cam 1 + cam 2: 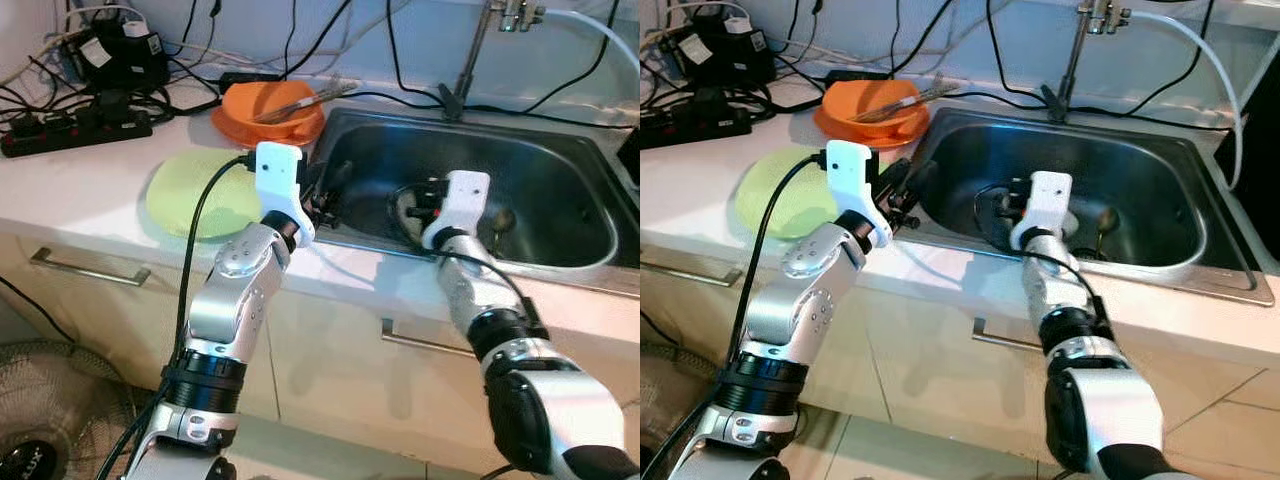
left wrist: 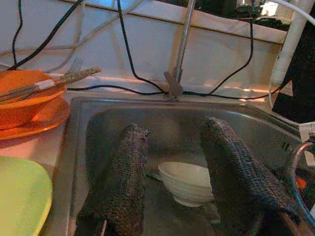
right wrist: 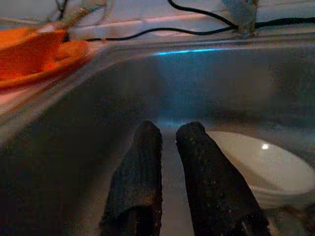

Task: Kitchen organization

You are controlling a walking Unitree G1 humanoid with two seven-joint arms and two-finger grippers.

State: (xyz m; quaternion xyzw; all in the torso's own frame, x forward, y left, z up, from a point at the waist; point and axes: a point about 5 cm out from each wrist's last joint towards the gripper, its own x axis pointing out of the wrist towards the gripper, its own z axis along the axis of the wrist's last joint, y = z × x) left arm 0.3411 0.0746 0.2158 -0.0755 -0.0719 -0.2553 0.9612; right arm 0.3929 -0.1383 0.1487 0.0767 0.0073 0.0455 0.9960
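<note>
A small white bowl (image 2: 184,182) lies on the floor of the steel sink (image 1: 545,180). My left gripper (image 2: 174,127) hovers over the sink's left rim, open, and the bowl sits beyond the gap between its fingers, untouched. My right gripper (image 3: 170,127) is down inside the sink, its fingers slightly open with nothing between them; the white bowl (image 3: 261,162) lies just beside them. In the left eye view my right gripper (image 1: 455,205) hides part of the bowl. An orange bowl (image 1: 270,108) holding chopsticks and a fork stands on an orange plate at the back of the counter.
A light green plate (image 1: 185,195) lies on the counter left of the sink. Power strips (image 1: 75,125) and black cables crowd the back left. The faucet (image 1: 475,50) rises behind the sink. A spoon (image 1: 500,222) lies near the drain. Cabinet drawers run below.
</note>
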